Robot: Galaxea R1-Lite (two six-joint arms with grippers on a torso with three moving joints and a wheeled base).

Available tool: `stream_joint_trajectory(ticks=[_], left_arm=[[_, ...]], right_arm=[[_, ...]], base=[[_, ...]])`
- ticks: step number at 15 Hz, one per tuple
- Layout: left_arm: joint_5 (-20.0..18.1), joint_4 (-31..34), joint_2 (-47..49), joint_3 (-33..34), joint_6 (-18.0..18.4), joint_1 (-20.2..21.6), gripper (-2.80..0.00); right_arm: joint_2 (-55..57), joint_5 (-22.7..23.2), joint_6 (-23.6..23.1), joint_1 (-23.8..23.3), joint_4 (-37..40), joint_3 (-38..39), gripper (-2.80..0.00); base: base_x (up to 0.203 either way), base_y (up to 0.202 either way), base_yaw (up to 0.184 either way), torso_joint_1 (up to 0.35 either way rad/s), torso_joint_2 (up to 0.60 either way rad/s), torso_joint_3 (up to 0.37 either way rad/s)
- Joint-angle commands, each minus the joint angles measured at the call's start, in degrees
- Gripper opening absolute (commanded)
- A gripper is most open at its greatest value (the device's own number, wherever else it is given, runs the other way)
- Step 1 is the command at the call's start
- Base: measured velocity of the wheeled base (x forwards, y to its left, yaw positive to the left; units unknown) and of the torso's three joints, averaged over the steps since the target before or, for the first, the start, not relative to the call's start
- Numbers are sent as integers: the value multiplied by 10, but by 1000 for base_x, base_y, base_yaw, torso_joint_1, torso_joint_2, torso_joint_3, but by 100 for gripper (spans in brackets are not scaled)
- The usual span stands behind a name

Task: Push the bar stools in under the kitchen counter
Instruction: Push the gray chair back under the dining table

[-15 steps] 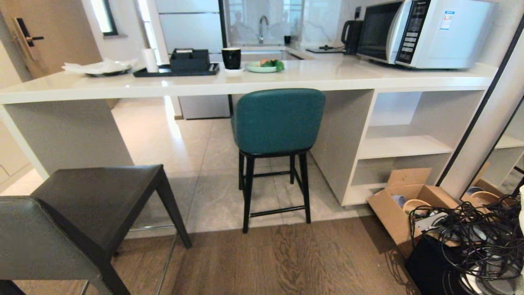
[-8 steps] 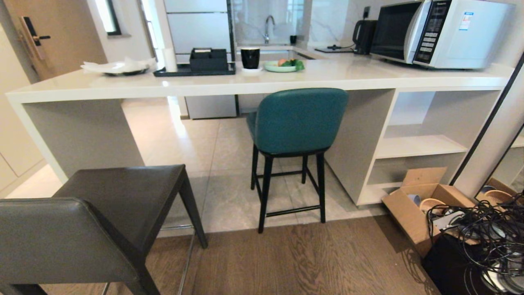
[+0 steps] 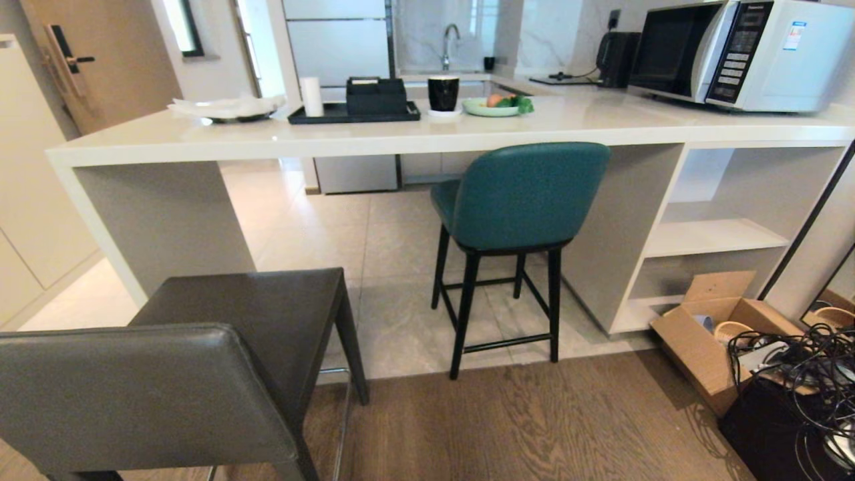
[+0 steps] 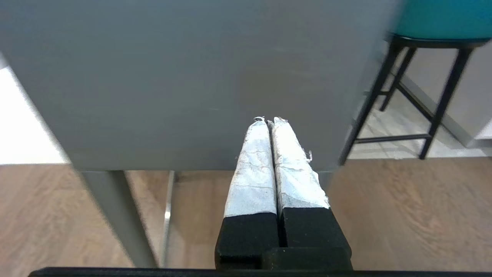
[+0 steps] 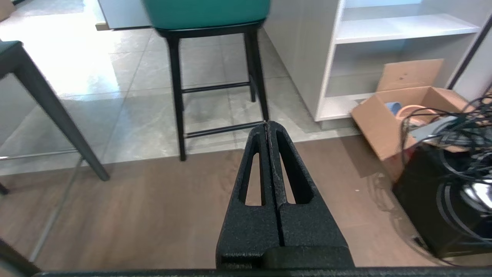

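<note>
Both claws pinched empty — the cardboard box (image 3: 708, 347) holds bowls, the black tray (image 3: 354, 113) a dark box.

We see neither arm from our head camera. Our left end effector (image 4: 270, 120) has its two white-wrapped fingers (image 4: 253, 169) pressed together, empty. Our right end effector (image 5: 268, 124) also has its black fingers (image 5: 251, 181) closed tip to tip, holding nothing.
</note>
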Motion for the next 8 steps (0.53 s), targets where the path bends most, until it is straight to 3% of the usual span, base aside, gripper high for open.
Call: stream_joint_trajectory(ticks=[1,8], left_arm=[[0,0,1,1,-1,0,-280],[0,0,1,1,0,0,-280]], right_arm=[[1,0,0,0,0,0,-280],[1,0,0,0,0,0,-280]], base=[[0,193,0,0,2,10],[0,196,0,2,4,2]])
